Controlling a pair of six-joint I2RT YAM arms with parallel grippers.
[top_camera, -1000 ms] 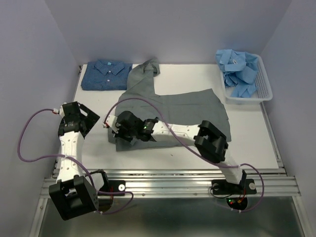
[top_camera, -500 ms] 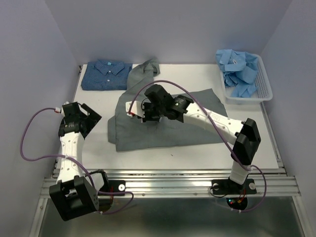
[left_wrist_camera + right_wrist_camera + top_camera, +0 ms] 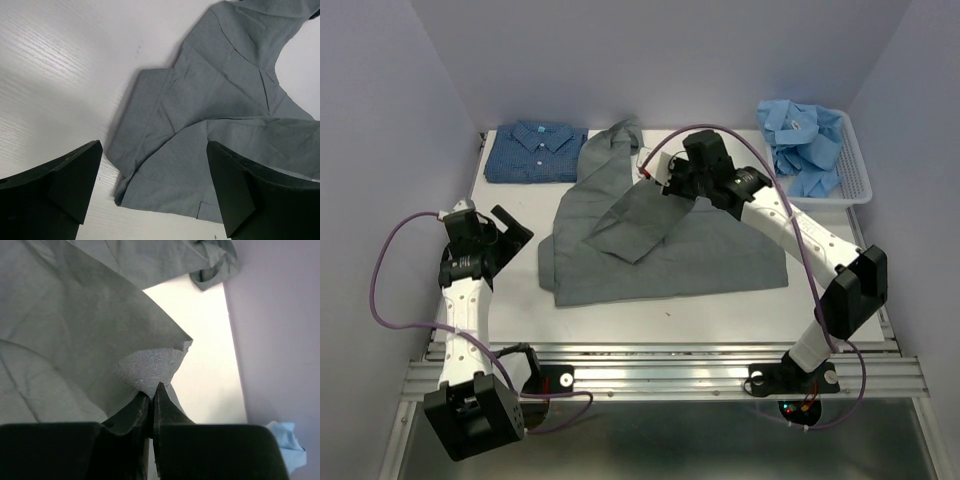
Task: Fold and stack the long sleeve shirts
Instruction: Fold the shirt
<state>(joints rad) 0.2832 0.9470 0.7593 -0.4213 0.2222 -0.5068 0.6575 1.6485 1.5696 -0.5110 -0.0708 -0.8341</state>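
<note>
Grey shirt [image 3: 720, 250] cloth is pinched at one corner between the tightly closed fingers of the right gripper [image 3: 151, 390], which holds that corner up off the table [image 3: 720, 305]. From the pinch a flap slopes down toward the left arm's side and drapes over the rest of the garment, which lies flat below the gripper and nearer the arm bases. One sleeve [image 3: 610, 150] runs off just to the gripper's left, toward the back wall. To its right, a white basket [image 3: 860, 190] holds crumpled light blue shirts [image 3: 805, 140]. Farther off to its left, a folded dark blue shirt [image 3: 535, 152] lies at the far corner. The left gripper [image 3: 154, 147] hovers with jaws spread wide and holds nothing, the grey shirt's near-left edge lying just ahead of its fingers.
</note>
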